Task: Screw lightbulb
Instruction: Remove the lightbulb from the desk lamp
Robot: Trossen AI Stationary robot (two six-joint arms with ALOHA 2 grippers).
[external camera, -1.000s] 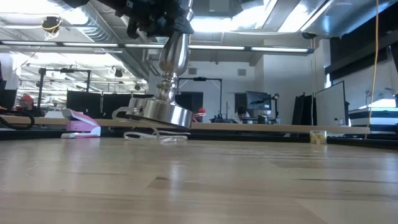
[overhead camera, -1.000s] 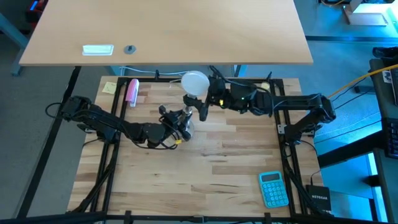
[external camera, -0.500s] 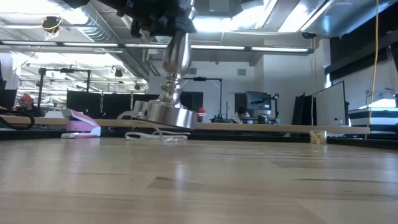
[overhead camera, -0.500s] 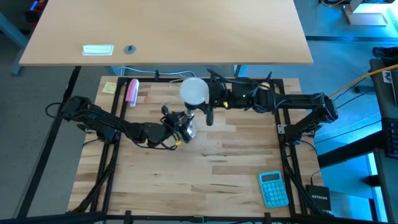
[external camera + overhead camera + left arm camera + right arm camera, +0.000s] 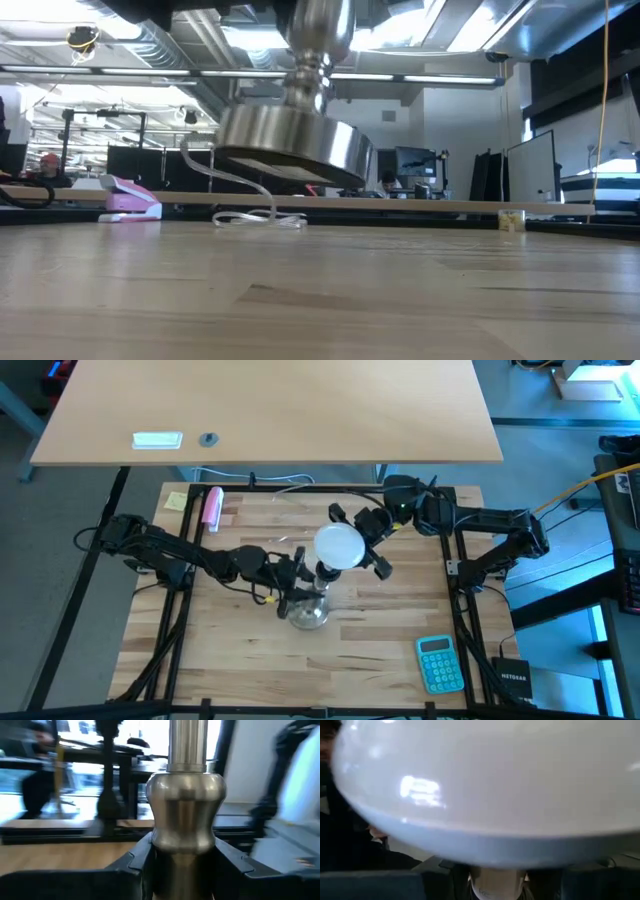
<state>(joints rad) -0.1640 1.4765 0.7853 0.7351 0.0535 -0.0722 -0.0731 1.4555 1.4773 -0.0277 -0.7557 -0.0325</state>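
The white lightbulb (image 5: 338,547) is over the table's middle, globe up, directly above the top of the shiny metal socket stand (image 5: 310,608). Whether its neck is in the socket, I cannot tell. My right gripper (image 5: 497,881) comes from the far right and is shut on the bulb below the globe. My left gripper (image 5: 185,862) reaches in from the left and is shut on the stand's stem. The stand's round base (image 5: 290,145) is off the table and tilted. Its white cord (image 5: 250,212) trails down onto the wood. My left gripper pinches the stand's stem at its bulged part (image 5: 185,827) between its two fingers (image 5: 140,867). The fingers come about level from the table's left and lie across the stem. The stand hangs clear of the table, tilted. My right gripper holds the bulb by its narrow neck (image 5: 497,889), just under the globe, one finger on each side. The globe hides most of the contact. The fingers come from the table's far right side. The bulb is lifted clear of the table, globe upward.
A pink stapler (image 5: 212,506) and a yellow note (image 5: 177,500) lie at the far left. A blue calculator (image 5: 440,663) is at the near right, a black box (image 5: 514,682) beyond that edge. A large desk (image 5: 270,410) stands past the far edge.
My right gripper has carried the bulb from the far edge toward the table's near edge and right, and has turned. My left gripper has moved the stand the same way. The stand's base now hangs higher and nearer the low camera.
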